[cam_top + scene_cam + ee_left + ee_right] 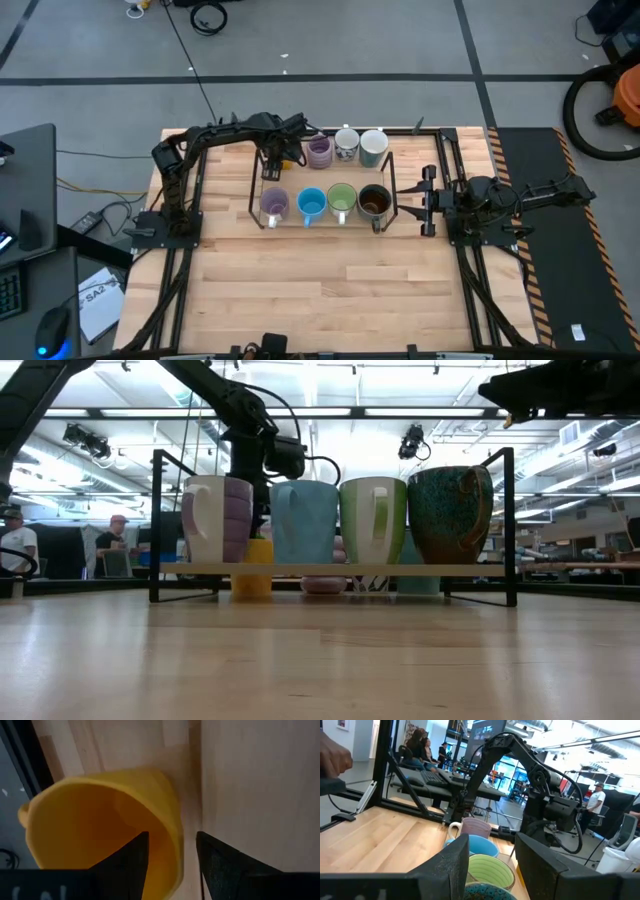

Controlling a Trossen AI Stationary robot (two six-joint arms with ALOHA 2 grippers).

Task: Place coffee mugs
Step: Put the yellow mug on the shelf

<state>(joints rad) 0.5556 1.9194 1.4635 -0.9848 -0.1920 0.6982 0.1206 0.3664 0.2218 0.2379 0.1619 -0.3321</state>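
The yellow mug (290,156) (100,820) stands upright on its base at the left end of the far row, by the black wire rack (253,190). My left gripper (272,166) (172,851) is open above it. One finger is inside the mug and one outside, with a gap showing on each side of the wall. Beside the yellow mug stand a lavender mug (319,151), a white patterned mug (346,146) and a pale mug (373,147). In the near row are lavender (274,205), blue (311,204), green (342,201) and dark (374,202) mugs. My right gripper (405,200) (492,862) waits open, right of the dark mug.
In the low view the near row stands on the rack's raised shelf (330,570), with the yellow mug (252,567) on the table behind it. Bare wooden table (320,290) lies on the near side of the rack. People sit at desks in the room beyond.
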